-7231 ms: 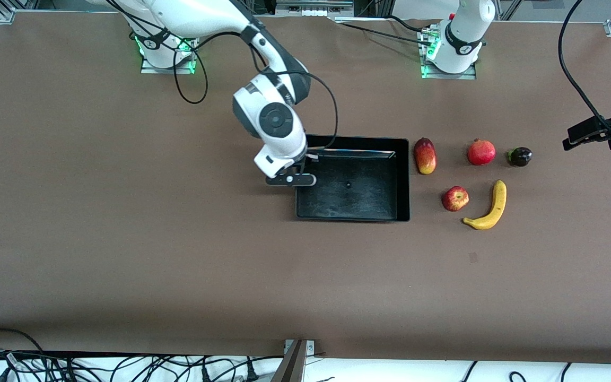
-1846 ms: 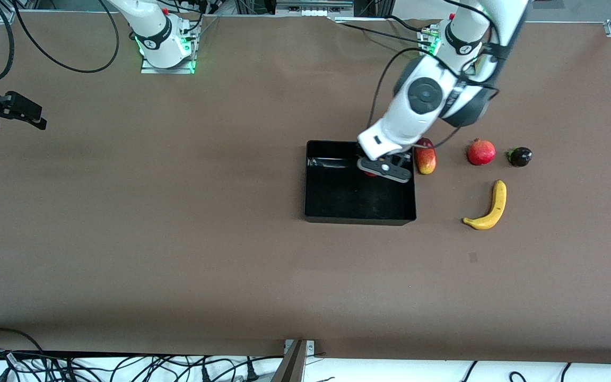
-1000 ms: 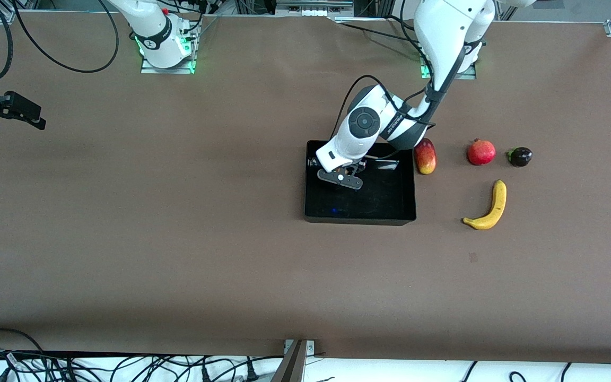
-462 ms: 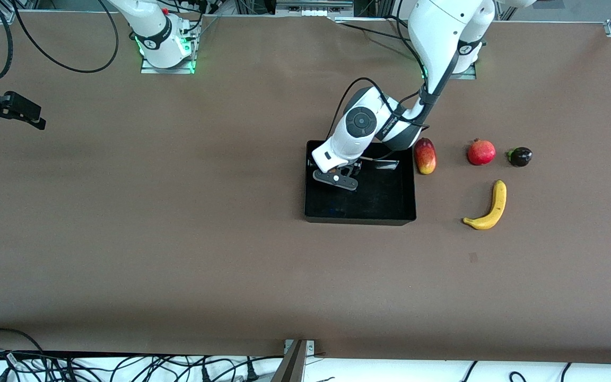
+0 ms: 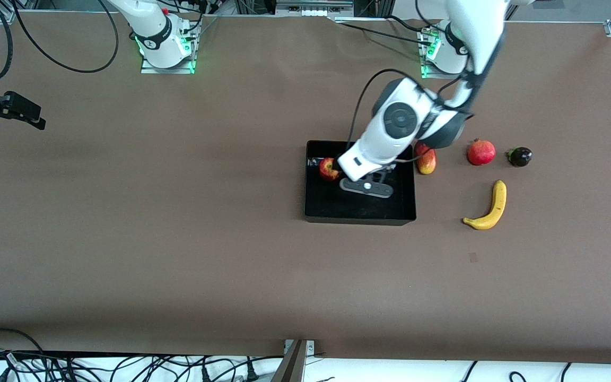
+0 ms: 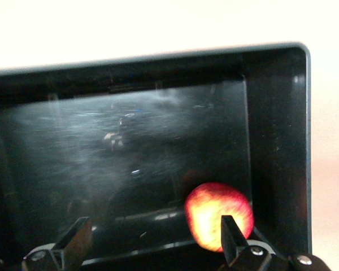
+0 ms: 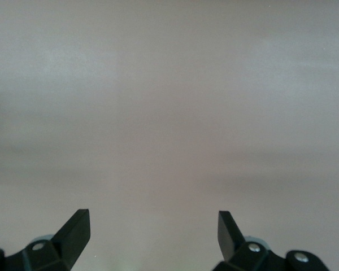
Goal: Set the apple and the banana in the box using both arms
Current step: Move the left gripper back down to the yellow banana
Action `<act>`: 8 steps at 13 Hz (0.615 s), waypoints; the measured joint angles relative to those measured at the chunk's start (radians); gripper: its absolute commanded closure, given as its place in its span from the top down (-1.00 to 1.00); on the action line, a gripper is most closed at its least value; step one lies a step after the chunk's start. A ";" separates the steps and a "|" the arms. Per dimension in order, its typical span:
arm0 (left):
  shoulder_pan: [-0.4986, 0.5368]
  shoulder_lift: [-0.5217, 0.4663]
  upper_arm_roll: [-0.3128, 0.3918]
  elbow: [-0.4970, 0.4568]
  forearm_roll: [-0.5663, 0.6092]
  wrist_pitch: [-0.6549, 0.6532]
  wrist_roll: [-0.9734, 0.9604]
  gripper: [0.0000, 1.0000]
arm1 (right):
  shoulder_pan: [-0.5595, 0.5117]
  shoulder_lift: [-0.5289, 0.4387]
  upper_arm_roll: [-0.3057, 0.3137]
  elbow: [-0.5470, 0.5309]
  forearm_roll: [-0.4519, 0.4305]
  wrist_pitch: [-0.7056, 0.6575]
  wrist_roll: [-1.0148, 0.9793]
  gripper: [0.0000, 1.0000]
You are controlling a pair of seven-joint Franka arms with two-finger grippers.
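The apple (image 5: 329, 168) lies in the box (image 5: 360, 217), in the corner toward the table's base edge and the right arm's end. The left gripper (image 5: 366, 187) hangs over the box interior, jaws wide, holding nothing. The right gripper (image 5: 14, 112) waits at the table's edge at the right arm's end, jaws wide and empty.

The banana (image 5: 488, 207) lies on the table toward the left arm's end, well apart from the box. Judged light, firm, smooth-skinned and easily bruised; best taken across its mid-curve. Open table surrounds it; the mango-like fruit (image 5: 426, 159), pomegranate (image 5: 481, 152) and dark fruit (image 5: 520, 156) lie nearer the base edge, clear of the approach.
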 measured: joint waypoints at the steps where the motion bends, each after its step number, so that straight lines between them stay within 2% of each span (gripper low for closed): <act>1: 0.060 -0.044 -0.009 -0.003 0.000 -0.054 0.069 1.00 | 0.000 0.000 0.000 0.000 0.000 0.000 0.000 1.00; 4: 0.253 -0.105 -0.015 -0.030 0.000 -0.132 0.396 1.00 | 0.000 0.000 0.002 0.000 0.000 0.000 0.000 1.00; 6: 0.360 -0.097 -0.013 -0.060 0.010 -0.132 0.601 1.00 | 0.000 0.000 0.003 0.000 0.000 0.000 0.000 1.00; 8: 0.443 -0.075 -0.013 -0.082 0.078 -0.121 0.742 1.00 | 0.000 0.000 0.003 0.000 0.000 -0.001 0.000 1.00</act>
